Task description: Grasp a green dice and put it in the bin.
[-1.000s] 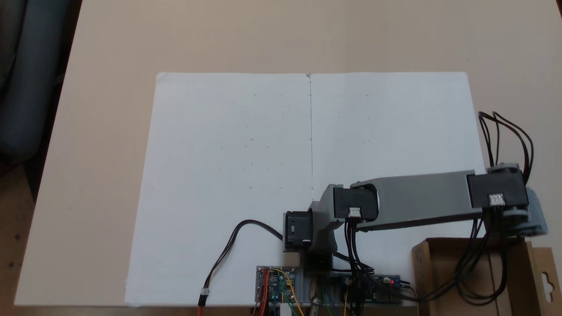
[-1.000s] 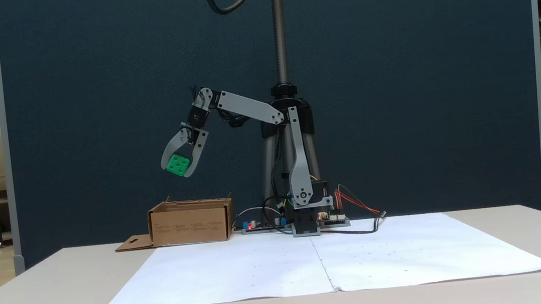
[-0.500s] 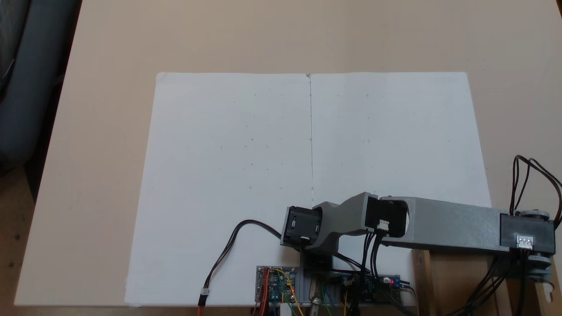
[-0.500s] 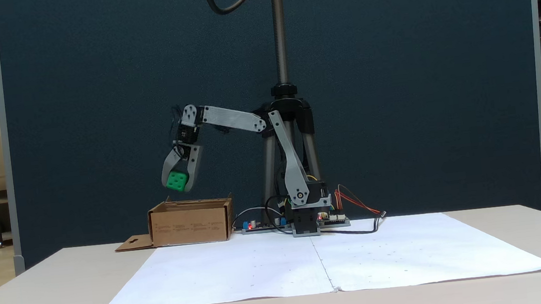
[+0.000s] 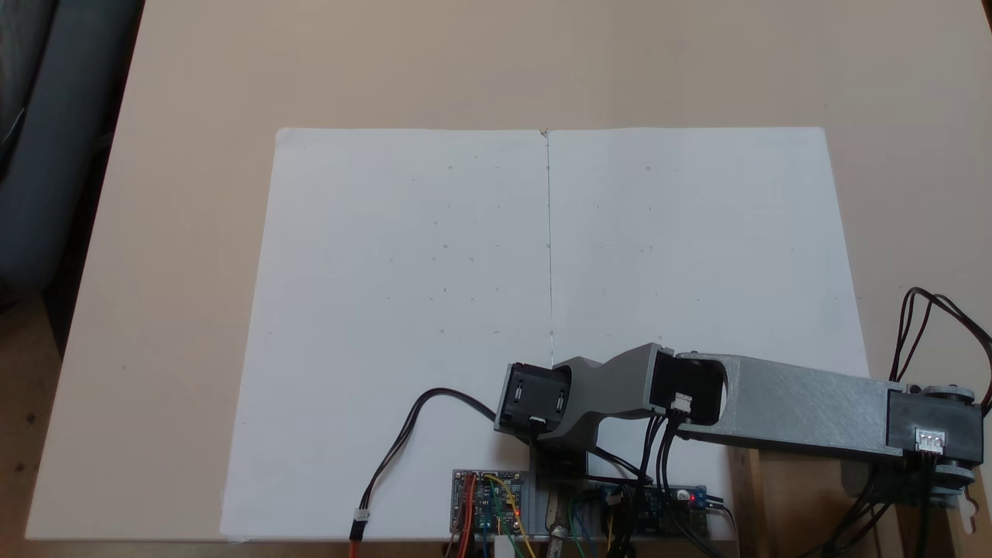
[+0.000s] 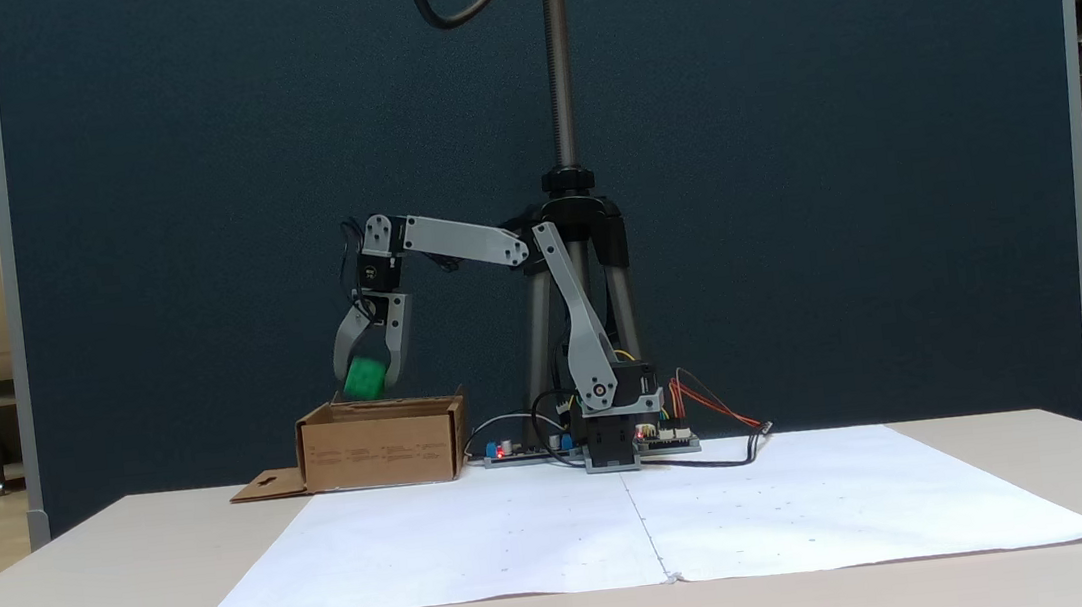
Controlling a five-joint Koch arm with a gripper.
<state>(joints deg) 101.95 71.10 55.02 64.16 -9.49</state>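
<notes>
In a fixed view from the side, my gripper [image 6: 369, 381] hangs pointing down over the bin [image 6: 380, 446], starting to open around the green dice [image 6: 365, 376]. The dice sits between the two grey fingers [image 6: 395, 344], just above the box's top rim and over its left half. The bin is a low brown cardboard box standing left of the arm's base, with a flap [image 6: 264, 486] lying flat on its left side. In a fixed view from above, the forearm [image 5: 806, 407] reaches right over the bin [image 5: 783, 504] at the bottom right corner and hides the dice.
Two white paper sheets [image 5: 542, 310] cover the table's middle in front of the base. Circuit boards [image 5: 488, 500] and loose cables [image 5: 395, 449] lie beside the base [image 6: 610, 437]. A tripod pole [image 6: 559, 60] and a dark partition [image 6: 788, 167] stand behind the arm.
The arm has swung over the box and lowered, bringing the dice from well above the bin down to just over its rim. The gripper now hangs more vertically.
</notes>
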